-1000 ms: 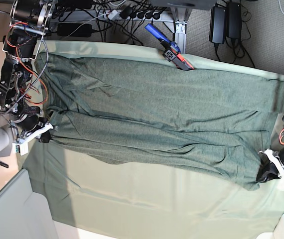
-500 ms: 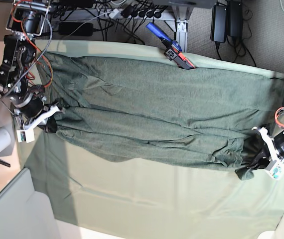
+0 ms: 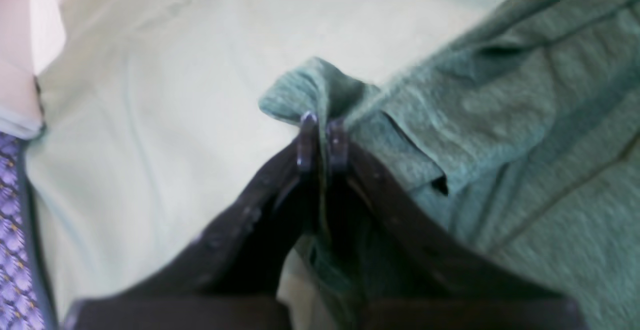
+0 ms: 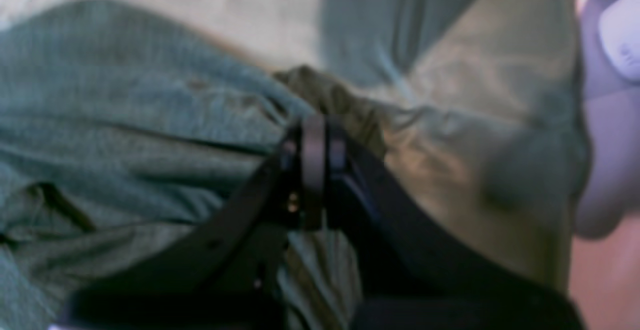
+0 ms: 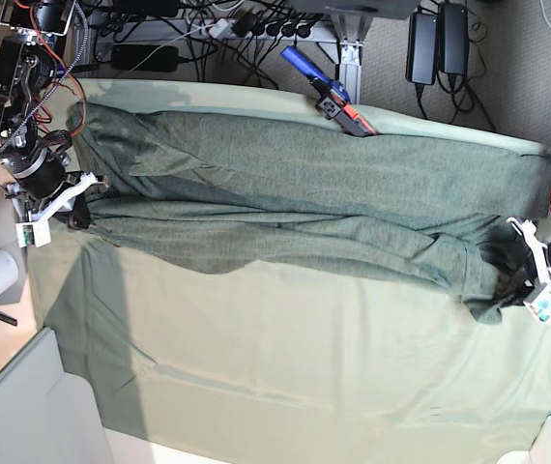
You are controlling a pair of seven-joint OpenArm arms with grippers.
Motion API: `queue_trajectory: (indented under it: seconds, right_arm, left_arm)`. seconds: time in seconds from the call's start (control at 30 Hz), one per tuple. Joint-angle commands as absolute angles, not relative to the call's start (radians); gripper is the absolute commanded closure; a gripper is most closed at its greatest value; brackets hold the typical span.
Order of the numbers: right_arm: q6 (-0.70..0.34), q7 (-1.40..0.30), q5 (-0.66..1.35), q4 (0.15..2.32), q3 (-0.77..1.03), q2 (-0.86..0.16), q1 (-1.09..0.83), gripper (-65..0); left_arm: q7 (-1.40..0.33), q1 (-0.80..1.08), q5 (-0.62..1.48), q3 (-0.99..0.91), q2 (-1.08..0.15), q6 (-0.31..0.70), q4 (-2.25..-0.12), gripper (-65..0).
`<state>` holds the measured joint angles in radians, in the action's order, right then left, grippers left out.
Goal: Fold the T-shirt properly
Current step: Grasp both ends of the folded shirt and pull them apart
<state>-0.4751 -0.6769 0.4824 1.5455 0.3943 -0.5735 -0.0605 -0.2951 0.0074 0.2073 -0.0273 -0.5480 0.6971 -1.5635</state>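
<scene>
T-shirt (image 5: 304, 208) edges pinched between closed jaws of left gripper (image 3: 320, 140) and right gripper (image 4: 312, 142).

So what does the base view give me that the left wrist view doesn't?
Only the base view shows the whole shirt stretched across the cloth, the right pincer at its other end, and a blue-and-red tool at the far edge. Only the left wrist view shows the left pincer up close, tips pressed shut on a bunched fold of fabric. Both show the shirt, the cloth and the left pincer gripping its end.
</scene>
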Motion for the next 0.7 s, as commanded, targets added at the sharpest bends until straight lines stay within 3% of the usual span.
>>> queue_trajectory:
  seconds: [0.0,0.33,0.37,0.4,0.5,0.53,0.67]
  right_arm:
    - [-0.473,-0.66,0.486,1.562,0.419,-0.601,-0.05,0.0]
    - [-0.472,-0.716,0.487,1.559,0.431,-0.6,-0.102,0.0]
    - [-0.471,-0.715,0.487,1.557,0.431,-0.601,-0.107,0.0]
    - [-0.471,-0.715,0.487,1.558,0.431,-0.601,-0.109,-5.3]
    - [-0.469,-0.715,0.487,1.558,0.431,-0.601,-0.108,-30.9]
    - [-0.468,-0.715,0.492,1.559,0.432,-0.602,-0.105,-34.6]
    - [-0.468,-0.71,0.607,1.598,0.49,-0.6,-0.102,-35.0]
  left_arm:
    - [-0.277,0.001,0.22,-0.04,-0.566,0.698,-1.581,0.0]
    - [-0.289,0.055,0.22,-0.039,-0.566,0.698,-1.581,0.0]
    - [-0.289,0.059,0.221,-0.039,-0.566,0.698,-1.581,-4.5]
    - [-0.289,0.062,0.224,-0.039,-0.566,0.698,-1.581,-11.6]
    - [-0.297,0.062,0.268,-0.04,-0.566,0.698,-1.581,-29.4]
    - [-0.302,0.061,0.292,-0.04,-0.569,0.698,-1.581,-31.4]
    - [-0.311,0.062,0.389,-0.042,-0.587,0.698,-1.581,-31.6]
